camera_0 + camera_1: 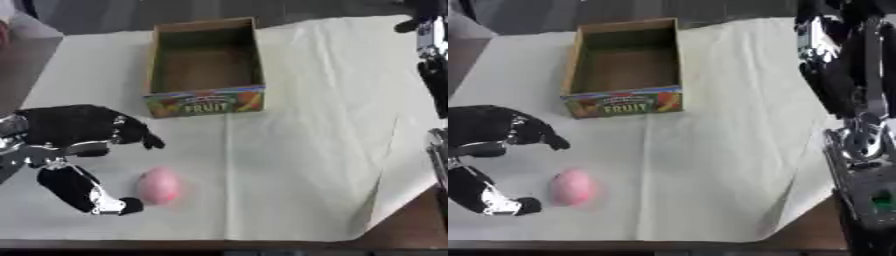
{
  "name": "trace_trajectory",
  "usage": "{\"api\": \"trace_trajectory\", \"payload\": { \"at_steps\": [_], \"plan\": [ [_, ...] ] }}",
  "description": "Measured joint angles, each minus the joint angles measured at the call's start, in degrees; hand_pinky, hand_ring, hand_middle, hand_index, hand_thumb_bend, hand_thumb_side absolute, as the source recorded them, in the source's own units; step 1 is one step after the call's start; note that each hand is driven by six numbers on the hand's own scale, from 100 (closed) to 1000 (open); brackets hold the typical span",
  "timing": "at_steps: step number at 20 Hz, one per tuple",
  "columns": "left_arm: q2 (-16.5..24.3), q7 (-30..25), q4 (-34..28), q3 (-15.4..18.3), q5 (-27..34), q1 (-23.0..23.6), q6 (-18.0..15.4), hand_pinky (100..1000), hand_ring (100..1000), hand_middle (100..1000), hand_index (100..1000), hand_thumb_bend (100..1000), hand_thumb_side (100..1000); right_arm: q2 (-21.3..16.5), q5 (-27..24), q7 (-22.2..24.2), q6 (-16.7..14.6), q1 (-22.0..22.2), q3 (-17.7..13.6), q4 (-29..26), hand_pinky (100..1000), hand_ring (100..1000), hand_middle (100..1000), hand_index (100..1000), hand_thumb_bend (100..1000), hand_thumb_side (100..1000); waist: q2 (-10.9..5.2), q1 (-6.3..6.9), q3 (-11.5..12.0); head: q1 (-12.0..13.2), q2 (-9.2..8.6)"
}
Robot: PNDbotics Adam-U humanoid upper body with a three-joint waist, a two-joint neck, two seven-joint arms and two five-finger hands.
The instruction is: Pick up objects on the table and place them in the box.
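Left robot hand is spread wide and grasping nothing: fingers up top, thumb curving underneath. The pink egg-shaped object lies on the white cloth over the table, just off the thumb tip and below the fingertips, in the mouth of the grasp. I can't tell if the thumb tip touches it.

Risks as I read them:
- The object is rounded and lies on its side. If the thumb arrives before the fingers, it'll likely roll away from the palm.
- Fingers sit higher than the object. Closing from here may clip its top and squirt it out toward the near table edge, which isn't far behind the hand.
- The cloth has creases and could drag or bunch if fingertips scrape it, shifting the object.
- The carry to the box needs clearance over the near wall with the FRUIT print. A low pass could knock the box.

Box: open-topped cardboard, ahead of the hand and a bit to its right, well apart from the object. Interior looks empty, with bare brown floor visible.

Right arm hangs along the right edge. Its robot hand is visible there too, more of it in the right eye view.
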Motion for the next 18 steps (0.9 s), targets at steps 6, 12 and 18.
{"api": "trace_trajectory", "payload": {
  "at_steps": [6,12,18],
  "plan": [
    [-1.27,-2.4,0.0,-1.31,1.68,-0.02,5.45,772,800,749,986,373,420,0.01,-0.01,0.43,0.07,0.02,0.01,0.0,577,808,576,769,155,631,0.04,0.01,-0.01,-0.01,-0.05],
    [-2.22,-3.9,0.0,-2.42,0.92,-0.04,9.1,775,812,792,990,401,408,0.01,-0.03,0.65,0.17,0.02,0.02,0.0,576,809,574,768,155,630,0.23,0.01,-0.1,0.01,-0.23],
    [-3.04,-3.92,0.82,-2.86,-1.97,-0.72,10.06,787,844,877,966,411,424,0.01,-0.07,1.02,0.26,0.05,0.06,0.0,575,809,573,768,156,631,0.44,0.01,-0.2,0.04,-0.5]
  ]
}}
